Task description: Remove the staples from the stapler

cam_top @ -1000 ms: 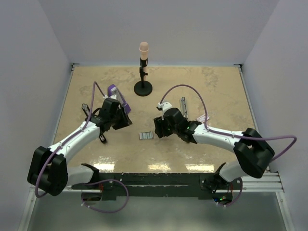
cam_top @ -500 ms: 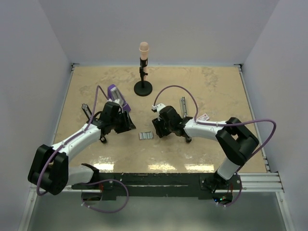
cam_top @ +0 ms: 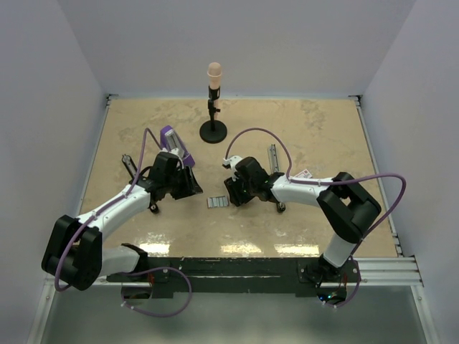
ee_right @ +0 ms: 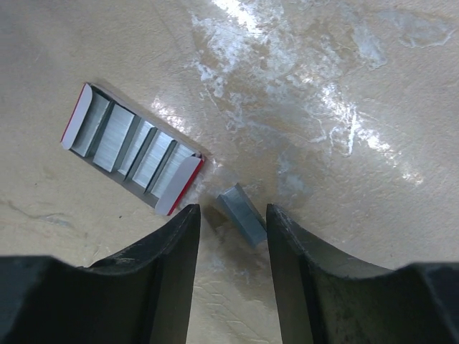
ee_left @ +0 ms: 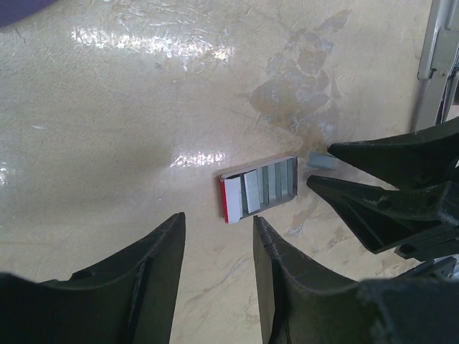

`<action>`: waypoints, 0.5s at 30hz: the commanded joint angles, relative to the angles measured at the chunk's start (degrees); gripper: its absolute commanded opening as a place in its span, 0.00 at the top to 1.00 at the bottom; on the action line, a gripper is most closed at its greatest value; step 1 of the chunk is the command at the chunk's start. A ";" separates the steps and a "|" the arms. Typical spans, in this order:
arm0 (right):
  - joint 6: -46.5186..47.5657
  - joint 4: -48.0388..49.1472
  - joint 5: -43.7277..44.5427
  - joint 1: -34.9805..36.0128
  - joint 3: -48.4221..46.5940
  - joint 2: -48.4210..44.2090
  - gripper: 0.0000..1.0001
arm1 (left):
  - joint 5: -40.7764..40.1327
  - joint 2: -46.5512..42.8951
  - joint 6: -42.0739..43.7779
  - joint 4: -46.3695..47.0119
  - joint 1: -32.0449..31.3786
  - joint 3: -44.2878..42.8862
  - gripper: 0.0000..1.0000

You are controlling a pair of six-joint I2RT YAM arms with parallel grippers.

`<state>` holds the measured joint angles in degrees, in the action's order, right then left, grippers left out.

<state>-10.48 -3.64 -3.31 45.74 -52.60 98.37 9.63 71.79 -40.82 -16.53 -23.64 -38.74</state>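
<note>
The staples (ee_right: 242, 213), a short silver-grey strip, lie flat on the table between the fingertips of my right gripper (ee_right: 231, 211). That gripper is open and straddles them; the strip's far end lies close to the right finger. In the left wrist view the staples (ee_left: 323, 159) show just off the tips of the right gripper's fingers (ee_left: 387, 154). The stapler (cam_top: 272, 158), a slim grey bar, lies on the table behind the right arm. My left gripper (ee_left: 219, 218) hovers open and empty just short of the staple box. From above, the left gripper (cam_top: 188, 185) and right gripper (cam_top: 230, 194) face each other.
An open red-and-white staple box (cam_top: 217, 202) holding several strips lies between the grippers. A small pink-and-white card (cam_top: 303, 174) sits right of the stapler. A black stand with a pink top (cam_top: 213, 107) is at the back, with a purple object (cam_top: 171, 137) near the left arm.
My right gripper has come down toward the table and its jaws have narrowed around the staples; its elbow swung inward. The left gripper moved a little right.
</note>
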 commanded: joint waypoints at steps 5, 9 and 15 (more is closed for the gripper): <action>-1.91 0.21 -2.67 0.06 1.44 -2.39 0.57 | 0.83 -1.65 0.74 1.68 0.35 -0.11 0.53; -2.79 -0.31 -1.09 0.93 1.88 -2.30 0.58 | 1.09 -1.83 0.56 1.77 0.35 -0.11 0.53; -3.84 -2.07 3.13 2.78 1.54 -2.04 0.63 | 1.53 -1.83 0.12 2.21 0.35 0.07 0.53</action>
<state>-12.86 -3.40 -3.49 47.09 -51.66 97.86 10.04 71.37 -40.86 -16.34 -23.64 -38.74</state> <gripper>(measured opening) 0.386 0.472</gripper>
